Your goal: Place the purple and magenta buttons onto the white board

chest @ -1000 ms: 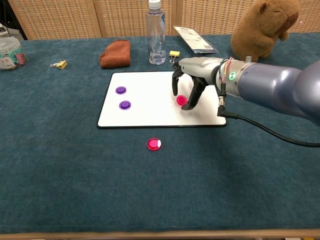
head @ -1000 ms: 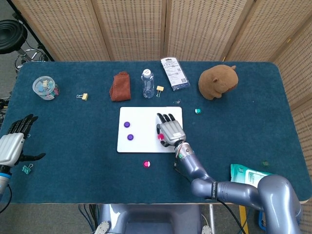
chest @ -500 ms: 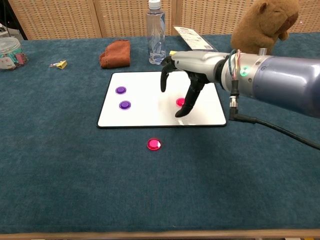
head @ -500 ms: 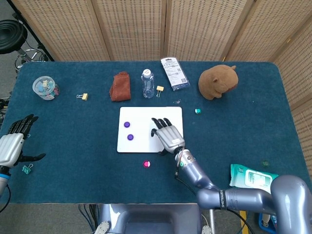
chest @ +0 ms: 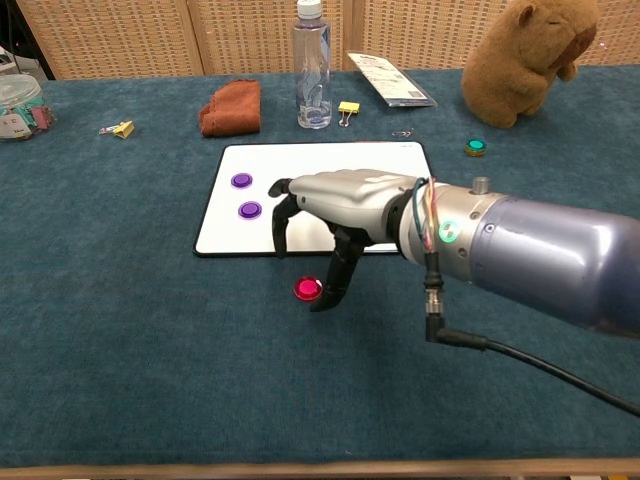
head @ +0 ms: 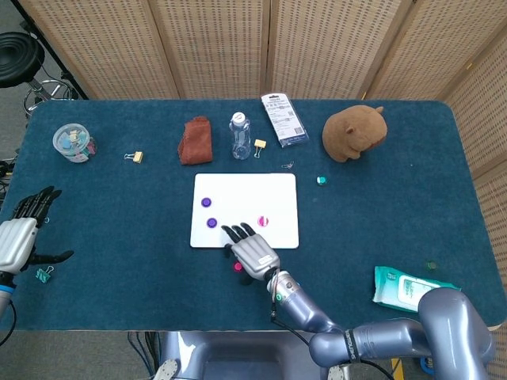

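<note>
The white board (head: pixel 245 192) (chest: pixel 300 165) lies mid-table. Two purple buttons (head: pixel 207 203) (head: pixel 211 222) sit on its left part, also in the chest view (chest: pixel 241 180) (chest: pixel 250 210). One magenta button (head: pixel 263 221) rests on the board's right part; my hand hides it in the chest view. A second magenta button (chest: pixel 308 289) (head: pixel 238 267) lies on the blue cloth just in front of the board. My right hand (head: pixel 249 250) (chest: pixel 345 200) hovers over it, fingers spread and pointing down, holding nothing. My left hand (head: pixel 20 235) stays open at the table's left edge.
Behind the board stand a water bottle (head: pixel 240 136), a brown cloth (head: pixel 195 140), a flat packet (head: pixel 283 119) and a plush animal (head: pixel 354 133). A green button (head: pixel 321 180) lies right of the board. A jar (head: pixel 73 142) sits far left, a wipes pack (head: pixel 404 285) front right.
My right hand let go of the magenta button on the board and moved forward and left, off the board, to above the loose magenta button. The left hand has not moved.
</note>
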Action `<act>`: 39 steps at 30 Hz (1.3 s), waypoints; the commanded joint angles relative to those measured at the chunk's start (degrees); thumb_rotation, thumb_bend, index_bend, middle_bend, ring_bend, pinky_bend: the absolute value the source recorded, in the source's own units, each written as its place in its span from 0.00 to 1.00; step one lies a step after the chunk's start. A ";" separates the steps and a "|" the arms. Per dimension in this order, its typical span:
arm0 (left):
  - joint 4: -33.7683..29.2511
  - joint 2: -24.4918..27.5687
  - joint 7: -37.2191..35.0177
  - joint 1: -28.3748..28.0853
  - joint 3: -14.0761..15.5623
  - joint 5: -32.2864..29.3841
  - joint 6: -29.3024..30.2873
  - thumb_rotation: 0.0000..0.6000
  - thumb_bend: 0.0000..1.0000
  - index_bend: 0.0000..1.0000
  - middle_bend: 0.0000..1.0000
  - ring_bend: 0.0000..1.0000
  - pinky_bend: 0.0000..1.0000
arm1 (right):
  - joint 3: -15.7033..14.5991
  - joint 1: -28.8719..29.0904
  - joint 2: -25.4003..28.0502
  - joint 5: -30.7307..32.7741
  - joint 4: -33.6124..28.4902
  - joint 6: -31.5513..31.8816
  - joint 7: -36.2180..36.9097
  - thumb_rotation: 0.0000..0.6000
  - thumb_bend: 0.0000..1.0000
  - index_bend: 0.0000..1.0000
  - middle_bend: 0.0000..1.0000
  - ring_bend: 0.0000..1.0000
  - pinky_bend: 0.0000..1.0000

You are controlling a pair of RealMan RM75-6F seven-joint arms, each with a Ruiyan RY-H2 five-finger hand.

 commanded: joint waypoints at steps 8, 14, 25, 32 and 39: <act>0.30 0.29 -1.18 0.06 -0.09 0.26 -0.10 1.00 0.04 0.00 0.00 0.00 0.00 | 0.53 0.55 -1.37 1.70 2.10 0.34 -0.87 1.00 0.21 0.39 0.00 0.00 0.00; 0.39 0.22 -1.16 0.02 -0.10 0.36 -0.14 1.00 0.04 0.00 0.00 0.00 0.00 | 0.19 0.61 -1.57 2.75 2.84 -0.36 -1.13 1.00 0.25 0.39 0.00 0.00 0.00; 0.43 0.22 -1.09 0.12 -0.10 0.29 -0.09 1.00 0.04 0.00 0.00 0.00 0.00 | 0.53 0.99 -2.75 3.35 4.71 -1.15 -0.76 1.00 0.25 0.40 0.00 0.00 0.00; 0.45 0.15 -0.98 0.09 -0.08 0.38 -0.13 1.00 0.04 0.00 0.00 0.00 0.00 | 0.51 0.94 -3.31 3.50 5.67 -1.62 -0.25 1.00 0.27 0.41 0.00 0.00 0.00; 0.45 0.12 -0.88 0.03 -0.13 0.21 -0.27 1.00 0.04 0.00 0.00 0.00 0.00 | 0.51 0.95 -3.84 3.74 6.49 -2.00 0.00 1.00 0.33 0.46 0.00 0.00 0.00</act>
